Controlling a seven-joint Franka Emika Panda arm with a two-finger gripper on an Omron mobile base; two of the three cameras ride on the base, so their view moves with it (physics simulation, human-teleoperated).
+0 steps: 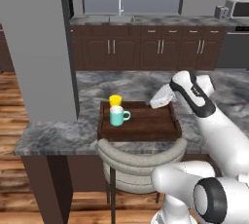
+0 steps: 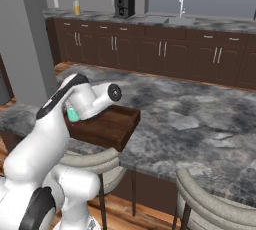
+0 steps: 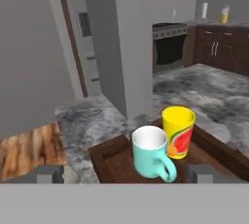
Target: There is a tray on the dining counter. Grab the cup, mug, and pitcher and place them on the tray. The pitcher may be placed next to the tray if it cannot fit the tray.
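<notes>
In the left base view, the yellow cup (image 1: pixel 115 101) and teal mug (image 1: pixel 117 116) stand close together on the tray (image 1: pixel 146 125) in the middle of the picture, on the dining counter (image 1: pixel 92 84).

In the right base view, the pitcher (image 2: pixel 76 5) stands at the upper left. It looks tall, heavy, slippery and easy to break, so hold its middle.

In the hand view, the gripper (image 3: pixel 125 173) is wide apart and holds nothing.

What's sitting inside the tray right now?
The teal mug and yellow cup stand in the tray; the arm hides its far right corner.
</notes>
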